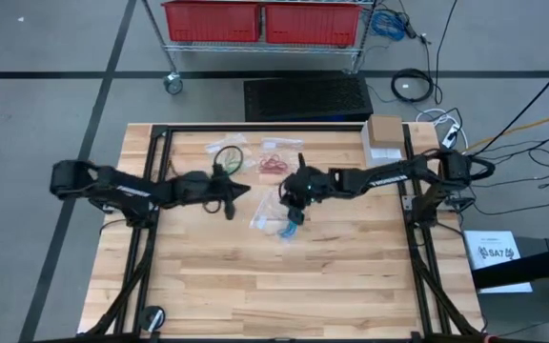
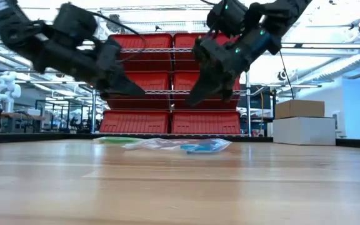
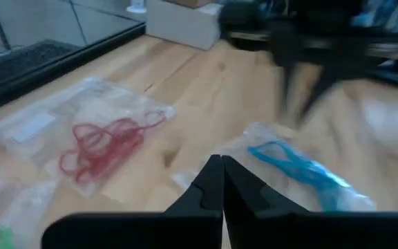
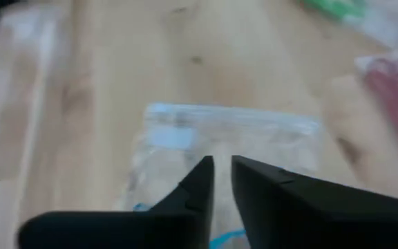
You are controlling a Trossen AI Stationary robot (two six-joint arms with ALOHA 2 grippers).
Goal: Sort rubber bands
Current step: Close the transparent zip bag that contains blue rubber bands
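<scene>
From above, both arms meet over the middle of the tabletop (image 1: 255,286). The left pincer (image 1: 239,193) hangs just left of centre, the right pincer (image 1: 298,205) just right of it, over a clear bag (image 1: 273,211) holding the blue rubber bands (image 1: 287,229). The red rubber bands (image 1: 273,164) lie in a second bag farther back, and the green rubber bands (image 1: 225,157) in a third, back and to the left. By colour the bands already sit grouped in bags, so I judge the sorting well along, with the blue bag the one in hand.

From tabletop height, both pincers (image 2: 130,87) (image 2: 199,94) hang clear above the wood, neither touching the bags (image 2: 174,145) below.

The left wrist view shows its own pincer (image 3: 221,173) pressed together and empty, with the red loops (image 3: 102,142) tangled in their bag and the blue loops (image 3: 289,162) as a thin bright strand in theirs.

The right wrist view shows its pincer (image 4: 221,173) parted only by a narrow slit, holding nothing, directly over the blue bag (image 4: 226,138).

Any further pick would need a pincer to spread, descend and pinch thin, slippery film or a slack loop.
</scene>
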